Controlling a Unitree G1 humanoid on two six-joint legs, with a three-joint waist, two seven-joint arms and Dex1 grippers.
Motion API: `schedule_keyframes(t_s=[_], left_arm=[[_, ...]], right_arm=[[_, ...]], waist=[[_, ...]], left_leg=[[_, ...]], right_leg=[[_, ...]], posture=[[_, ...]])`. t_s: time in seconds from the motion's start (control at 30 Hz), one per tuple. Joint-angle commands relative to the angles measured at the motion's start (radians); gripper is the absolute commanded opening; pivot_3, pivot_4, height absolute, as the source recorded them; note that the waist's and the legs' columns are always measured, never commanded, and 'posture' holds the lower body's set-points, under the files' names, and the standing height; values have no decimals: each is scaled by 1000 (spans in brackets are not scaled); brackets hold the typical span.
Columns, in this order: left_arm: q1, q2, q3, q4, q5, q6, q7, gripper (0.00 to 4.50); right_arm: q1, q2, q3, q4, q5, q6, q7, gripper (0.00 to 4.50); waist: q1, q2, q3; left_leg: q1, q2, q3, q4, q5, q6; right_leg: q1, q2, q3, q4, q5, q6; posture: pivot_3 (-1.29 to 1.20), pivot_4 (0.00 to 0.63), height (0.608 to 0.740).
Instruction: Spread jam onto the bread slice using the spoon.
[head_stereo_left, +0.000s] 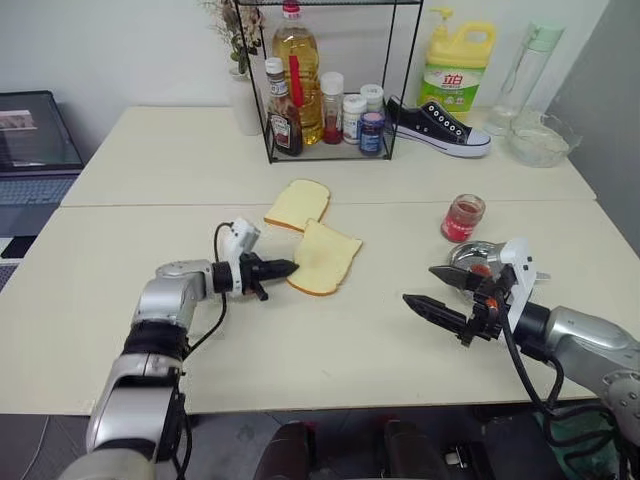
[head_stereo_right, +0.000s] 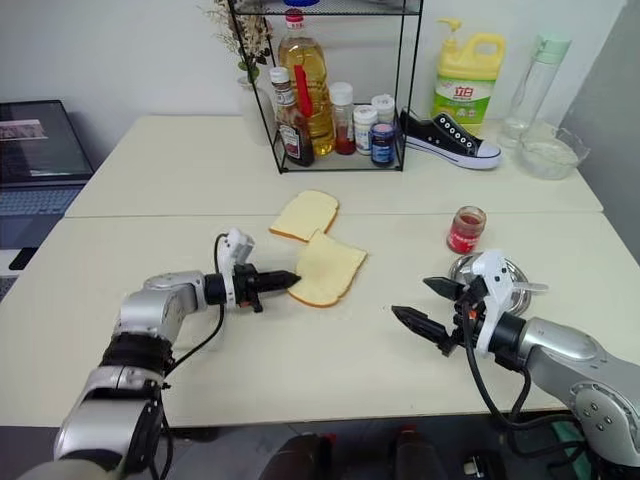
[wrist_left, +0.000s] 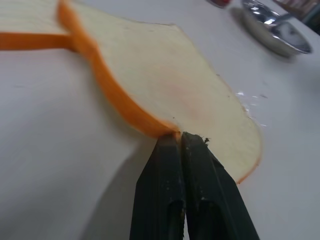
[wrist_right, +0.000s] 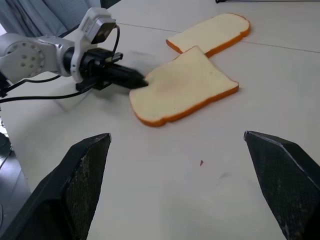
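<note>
at the lower left of the head view, the left hand (head_stereo_left: 282, 268) has its two black fingers pressed together, tips at the near edge of the bread slice (head_stereo_left: 325, 256); whether a sliver of crust is pinched between them cannot be told, though the left wrist view shows the closed tips touching the orange crust. at the lower right the right hand (head_stereo_left: 440, 290) hangs over the desk (head_stereo_left: 340, 350) with its fingers spread wide and nothing between them. just behind it sits a round steel dish (head_stereo_right: 512, 276), with the spoon (head_stereo_right: 528, 287) resting in it, its handle poking over the rim. a little farther back, right of centre, stands the small glass jar of jam (head_stereo_left: 463, 218). a second, smaller slice (head_stereo_left: 298, 203) lies just beyond the bread slice, the two overlapping at a corner. at the top of the frame a wire rack (head_stereo_left: 330, 80) holds bottles. the bread appears unspread apart from a faint pinkish tint, so the work looks to be at the stage of moving the slice into place; the next move would call for the left hand to bring it nearer and to the right and let go, then for the right hand to take up the spoon, load it at the jar and carry it to the slice.
</note>
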Motion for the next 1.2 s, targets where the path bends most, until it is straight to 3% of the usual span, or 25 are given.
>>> schedule_keyframes(t_s=[0.03,0.53,0.9,1.0,1.2], left_arm=[[50,-5,-37,-232,-68,105,7,25],[164,30,-93,-408,-115,176,49,25],[204,10,-117,-427,-106,144,109,25],[203,10,-118,-420,-110,140,116,654],[249,62,-81,-469,-137,176,124,2592]], right_arm=[[-8,2,-6,-3,-14,-34,14,4500],[15,1,-22,10,-31,-54,29,4500],[14,-2,-21,21,-32,-53,31,4500],[13,-1,-19,23,-32,-52,30,4500],[24,-1,-17,18,-39,-53,27,4500]], waist=[[1,0,0],[0,0,0],[0,0,0],[1,0,0],[0,0,0]], left_leg=[[0,0,0,0,0,0],[1,0,0,0,0,0],[1,0,0,0,0,0],[1,0,0,0,0,0],[2,0,0,-1,0,0]], right_leg=[[0,0,0,0,0,0],[2,0,0,-1,0,0],[2,0,-1,-1,0,0],[2,0,-1,-1,0,0],[2,0,0,-1,0,0]], posture=[[0,150,740],[0,150,740],[0,150,740],[0,150,740],[0,150,740]])
